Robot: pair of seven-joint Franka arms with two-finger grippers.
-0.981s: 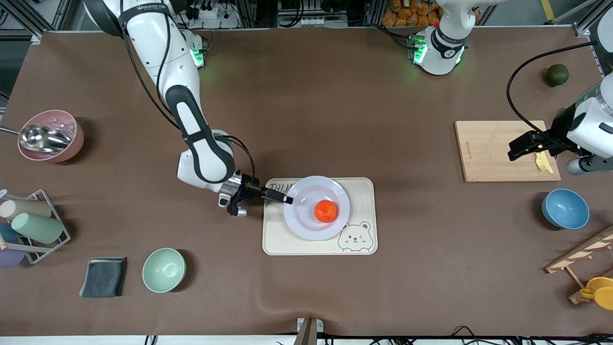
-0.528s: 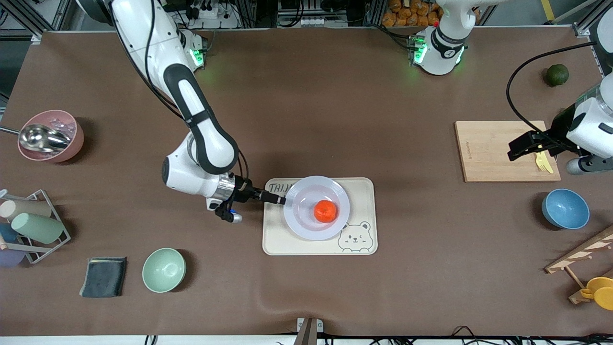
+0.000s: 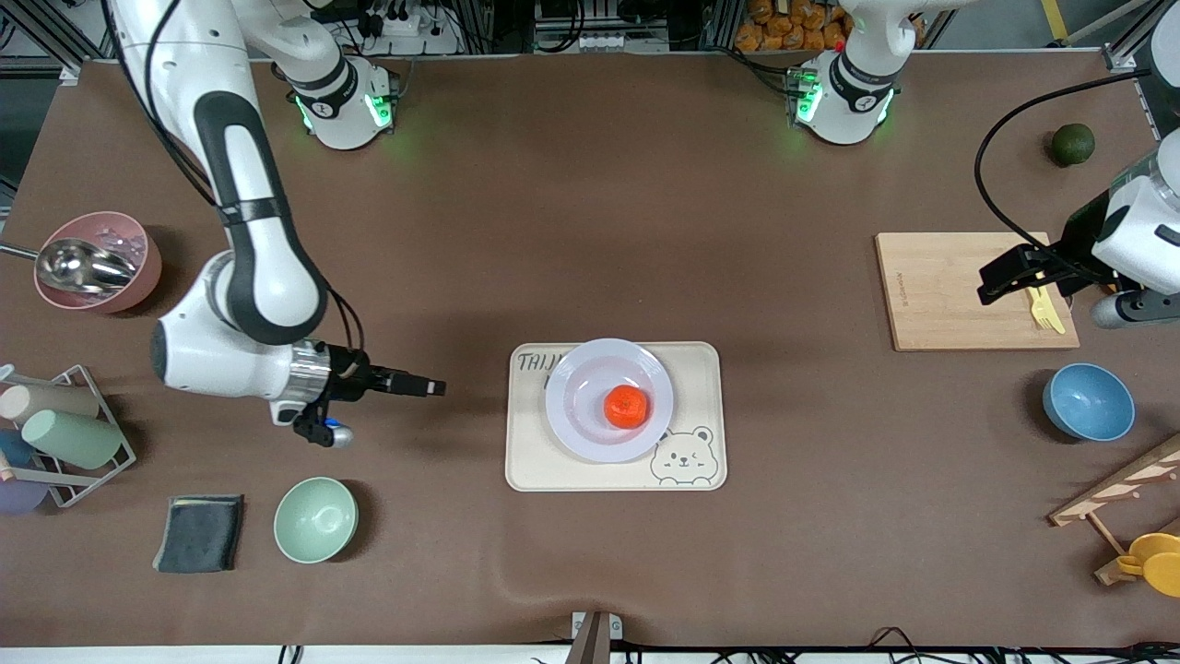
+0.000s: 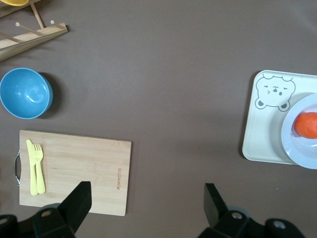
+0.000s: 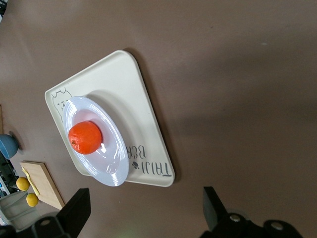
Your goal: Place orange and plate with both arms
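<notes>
Seen from the front camera, starting at the right arm's end of the tabletop (image 3: 590, 203): pink bowl (image 3: 138, 277) with a metal scoop, then green bowl (image 3: 315, 519) nearer the camera.

Right gripper (image 3: 431, 387) over bare tabletop between those bowls and the tray (image 3: 701, 369), pointing toward three o'clock. Fingers (image 5: 74, 210) spread wide in its wrist view, nothing between them.

Plate (image 3: 581, 406) straight along that three o'clock line from the right gripper, apart from it, resting flat on the tray. Orange (image 3: 627, 407) sitting in the plate's well, a little off centre toward the left arm's end. Round plate, so no long axis; tray's long side running nine to three.

Board (image 3: 931, 295) well apart at the left arm's end, with left gripper (image 3: 991, 284) over it, fingers (image 4: 77, 203) also apart and empty. Blue bowl (image 3: 1089, 402) between four and five o'clock of the board.

Judging by this: both placements look done, with the right arm much the nearer to the plate. Open tabletop at twelve and nine o'clock of the right gripper for pulling away; green bowl the only thing close below.
</notes>
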